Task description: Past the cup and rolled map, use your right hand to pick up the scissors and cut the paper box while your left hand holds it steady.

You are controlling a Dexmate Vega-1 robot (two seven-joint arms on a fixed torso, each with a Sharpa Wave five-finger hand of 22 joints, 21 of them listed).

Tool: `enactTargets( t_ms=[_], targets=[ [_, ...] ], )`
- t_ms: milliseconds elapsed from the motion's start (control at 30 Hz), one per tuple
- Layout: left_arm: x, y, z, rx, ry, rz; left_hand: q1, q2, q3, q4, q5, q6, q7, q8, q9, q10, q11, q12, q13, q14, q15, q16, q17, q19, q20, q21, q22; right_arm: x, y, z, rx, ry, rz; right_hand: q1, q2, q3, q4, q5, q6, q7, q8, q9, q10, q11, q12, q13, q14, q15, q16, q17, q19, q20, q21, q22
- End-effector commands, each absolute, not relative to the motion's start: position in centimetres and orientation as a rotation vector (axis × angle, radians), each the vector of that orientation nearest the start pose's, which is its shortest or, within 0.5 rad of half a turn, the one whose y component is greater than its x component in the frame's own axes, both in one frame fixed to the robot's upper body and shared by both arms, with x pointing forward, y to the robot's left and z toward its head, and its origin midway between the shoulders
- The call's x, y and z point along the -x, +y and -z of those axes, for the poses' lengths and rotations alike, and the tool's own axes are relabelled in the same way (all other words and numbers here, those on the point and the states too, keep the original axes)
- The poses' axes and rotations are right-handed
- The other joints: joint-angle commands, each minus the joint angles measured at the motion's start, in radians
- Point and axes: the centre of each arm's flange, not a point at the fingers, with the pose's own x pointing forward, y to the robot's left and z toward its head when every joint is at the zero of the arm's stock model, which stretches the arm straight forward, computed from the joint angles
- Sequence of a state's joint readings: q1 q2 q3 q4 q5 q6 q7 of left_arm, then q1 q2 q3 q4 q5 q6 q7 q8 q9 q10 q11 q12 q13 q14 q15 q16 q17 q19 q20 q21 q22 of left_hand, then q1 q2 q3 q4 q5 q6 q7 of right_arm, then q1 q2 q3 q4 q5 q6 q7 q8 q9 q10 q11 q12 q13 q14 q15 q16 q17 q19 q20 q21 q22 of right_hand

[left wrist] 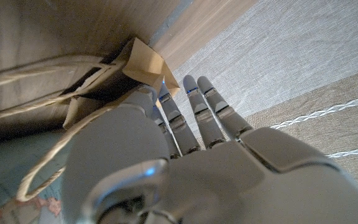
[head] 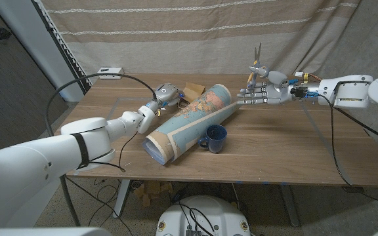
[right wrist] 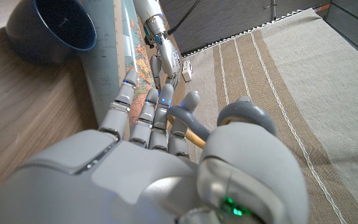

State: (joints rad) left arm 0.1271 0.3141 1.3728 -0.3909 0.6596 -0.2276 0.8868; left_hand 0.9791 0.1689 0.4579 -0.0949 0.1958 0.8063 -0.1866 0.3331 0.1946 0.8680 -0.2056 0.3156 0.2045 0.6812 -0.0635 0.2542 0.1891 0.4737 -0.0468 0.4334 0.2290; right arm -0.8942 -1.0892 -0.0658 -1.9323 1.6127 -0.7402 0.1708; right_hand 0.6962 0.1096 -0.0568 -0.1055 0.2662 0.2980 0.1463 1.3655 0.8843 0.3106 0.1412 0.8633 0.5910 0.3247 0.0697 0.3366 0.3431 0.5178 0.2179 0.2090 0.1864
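The right hand (head: 262,87) hovers above the table (head: 274,151) past the far end of the rolled map (head: 188,123), gripping the scissors (head: 257,63) with blades pointing up; bare wood lies below and to its right. The left hand (head: 163,96) rests against the small brown paper box (head: 190,89) at the far edge, beside the map; how firmly it grips I cannot tell. The blue cup (head: 214,137) stands near the map's right side.
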Motion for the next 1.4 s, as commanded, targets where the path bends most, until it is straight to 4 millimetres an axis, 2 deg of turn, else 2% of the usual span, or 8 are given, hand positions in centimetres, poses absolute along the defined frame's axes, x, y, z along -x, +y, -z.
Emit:
enactTargets(
  t_ms=[33,167,300,433,533,700,967,1400],
  targets=[
    [-72.8,20.1,-1.2,-1.715,-0.987,-0.246,-0.008,-0.006,0.052,-0.014,-0.004,0.065,0.004,0.015,-0.003,0.087,0.0,-0.001,-0.007,0.078,-0.167,-0.014,-0.001,0.02,-0.119,0.036,0.013,-49.1,-29.4,-8.6,-0.17,0.028,-0.791,-0.007,-0.002,0.004,-0.001,-0.004,0.01,0.044,0.006,0.004,0.012,-0.002,-0.004,0.006,0.0,0.001,-0.001,0.003,-0.006,0.0,-0.006,0.0],
    [-72.9,20.0,-1.2,-1.712,-0.979,-0.244,-0.035,-0.022,0.14,-0.032,-0.008,0.113,0.027,0.005,-0.006,0.198,-0.001,-0.021,0.0,0.227,-0.168,-0.02,0.008,0.027,-0.121,0.116,0.05,-49.1,-29.5,-8.6,-0.173,0.026,-0.788,-0.008,-0.001,0.004,0.0,-0.004,0.015,0.043,0.005,-0.002,0.012,-0.002,-0.005,0.007,0.0,0.0,0.0,0.003,-0.007,0.0,-0.006,0.0],
    [-72.9,19.9,-1.2,-1.704,-0.981,-0.24,-0.064,-0.001,0.181,-0.015,-0.002,0.111,0.017,0.003,0.013,0.211,-0.007,0.002,0.046,0.328,-0.169,-0.014,0.017,0.034,-0.121,0.175,0.086,-49.1,-29.6,-8.6,-0.174,0.025,-0.79,-0.01,-0.001,0.004,0.0,-0.004,0.013,0.045,0.008,0.003,0.012,-0.002,-0.006,0.007,0.0,0.0,0.0,0.002,-0.008,0.0,-0.006,0.0],
    [-72.7,19.7,-1.1,-1.682,-0.99,-0.247,-0.082,0.012,0.204,0.001,0.0,0.117,0.03,0.042,0.066,0.218,-0.011,0.054,0.115,0.372,-0.171,-0.027,0.025,0.022,-0.12,0.225,0.116,-49.1,-30.0,-8.7,-0.174,0.02,-0.789,-0.011,-0.001,0.004,0.001,-0.004,0.012,0.044,0.009,0.005,0.012,-0.001,-0.007,0.008,-0.001,0.001,-0.001,0.002,-0.009,0.0,-0.006,0.0],
    [-72.4,19.8,-1.2,-1.625,-1.013,-0.263,-0.08,-0.007,0.225,-0.019,-0.007,0.13,0.035,0.115,0.145,0.217,-0.008,0.117,0.205,0.417,-0.17,-0.036,0.036,0.015,-0.12,0.289,0.138,-49.1,-30.3,-8.5,-0.178,0.014,-0.791,-0.012,-0.001,0.004,0.001,-0.005,0.014,0.045,0.008,0.002,0.013,-0.004,-0.008,0.009,-0.001,0.001,-0.001,0.002,-0.009,0.0,-0.006,0.0],
    [-71.9,20.0,-1.7,-1.537,-1.027,-0.297,-0.079,-0.027,0.242,-0.05,-0.015,0.169,0.039,0.161,0.165,0.261,-0.006,0.164,0.249,0.483,-0.17,-0.029,0.039,0.027,-0.13,0.35,0.152,-48.9,-30.7,-8.4,-0.188,-0.004,-0.79,-0.013,-0.001,0.004,0.001,-0.005,0.014,0.044,0.008,0.0,0.014,-0.004,-0.008,0.01,0.0,0.0,-0.001,0.001,-0.011,0.0,-0.006,0.0],
    [-71.3,20.0,-1.9,-1.433,-0.992,-0.378,-0.095,-0.01,0.243,-0.049,-0.019,0.097,0.033,0.246,0.297,0.191,-0.009,0.234,0.398,0.555,-0.169,-0.026,0.074,0.023,-0.132,0.5,0.199,-48.7,-31.2,-8.2,-0.199,-0.021,-0.79,-0.016,0.0,0.003,0.002,-0.005,0.014,0.042,0.009,0.001,0.014,-0.006,-0.01,0.011,-0.002,0.0,-0.001,0.001,-0.015,0.0,-0.008,-0.001],
    [-70.6,20.5,-2.3,-1.31,-0.951,-0.464,-0.081,-0.021,0.245,-0.063,-0.021,0.129,0.051,0.259,0.275,0.198,-0.008,0.263,0.445,0.598,-0.169,-0.027,0.062,0.023,-0.136,0.563,0.209,-48.4,-31.5,-8.0,-0.206,-0.037,-0.797,-0.017,0.001,0.004,0.002,-0.005,0.015,0.042,0.009,-0.001,0.014,-0.005,-0.012,0.013,-0.004,-0.002,-0.002,0.0,-0.02,0.0,-0.009,-0.001]
  ],
)
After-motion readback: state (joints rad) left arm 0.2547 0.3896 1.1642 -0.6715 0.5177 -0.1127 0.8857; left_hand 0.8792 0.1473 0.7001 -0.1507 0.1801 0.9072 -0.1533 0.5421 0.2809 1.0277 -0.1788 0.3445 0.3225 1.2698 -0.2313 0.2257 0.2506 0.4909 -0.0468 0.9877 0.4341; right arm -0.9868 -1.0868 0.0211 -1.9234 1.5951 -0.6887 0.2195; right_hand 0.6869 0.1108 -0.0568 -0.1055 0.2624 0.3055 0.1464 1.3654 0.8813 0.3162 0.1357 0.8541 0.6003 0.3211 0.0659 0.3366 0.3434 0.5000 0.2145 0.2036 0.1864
